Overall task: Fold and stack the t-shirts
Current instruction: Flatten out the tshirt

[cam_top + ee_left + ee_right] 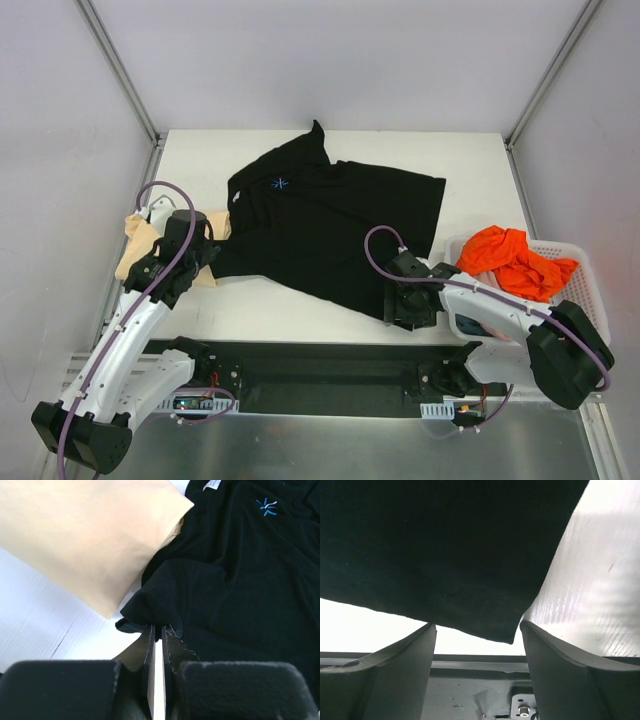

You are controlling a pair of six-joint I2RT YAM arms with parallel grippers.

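Across the middle of the white table [290, 312] the black t-shirt [330, 220] lies spread open, collar toward the left edge and its small blue chest mark [281, 183] face up, with its hem reaching toward the near right. At the table's left edge the pale tan t-shirt [138, 245] lies flat, and one black sleeve is held up just beside it, overlapping its corner. The left gripper [205, 262] is raised with that sleeve, its jaws clenched on a pinched fold of the black cloth. In the left wrist view the cloth bunches up right at the fingertips [150, 637]. Near the table's near edge, the right gripper [400, 305] sits at the hem corner of the black t-shirt with its jaws released and standing apart. The corner hangs between the two fingers [410, 650] without being pinched. By the right edge a white mesh basket [588, 262] holds a crumpled orange t-shirt [510, 262].
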